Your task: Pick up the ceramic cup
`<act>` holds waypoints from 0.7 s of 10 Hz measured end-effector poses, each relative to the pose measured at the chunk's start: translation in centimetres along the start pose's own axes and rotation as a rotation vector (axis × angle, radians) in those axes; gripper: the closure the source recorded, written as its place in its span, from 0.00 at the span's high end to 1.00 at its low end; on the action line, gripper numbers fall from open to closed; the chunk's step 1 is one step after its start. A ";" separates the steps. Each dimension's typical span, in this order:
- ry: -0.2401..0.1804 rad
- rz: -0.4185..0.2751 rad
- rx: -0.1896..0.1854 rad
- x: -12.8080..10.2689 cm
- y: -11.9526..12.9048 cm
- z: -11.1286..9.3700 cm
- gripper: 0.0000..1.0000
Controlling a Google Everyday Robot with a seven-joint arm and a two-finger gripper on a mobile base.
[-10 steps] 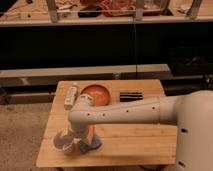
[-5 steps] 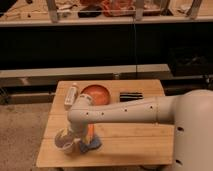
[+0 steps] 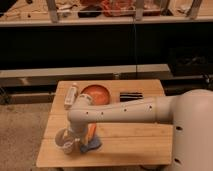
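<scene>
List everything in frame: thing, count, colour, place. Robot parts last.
wooden table: 1, light wood, centre of view.
ceramic cup: 1, clear, front left of the table, at the gripper.
orange bowl: 1, orange, back of the table, left of centre.
white packet: 1, white, back left, left of the bowl.
dark flat object: 1, black, back right of the bowl.
blue item: 1, blue, front left, right of the cup, under the arm.
shelf: 1, pale, behind the table, cluttered.
arm: 1, white, reaching from the right across the table.
gripper: 1, pale, down at the cup.
</scene>
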 end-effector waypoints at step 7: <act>0.009 -0.023 -0.023 0.1 -0.4 -2.5 0.00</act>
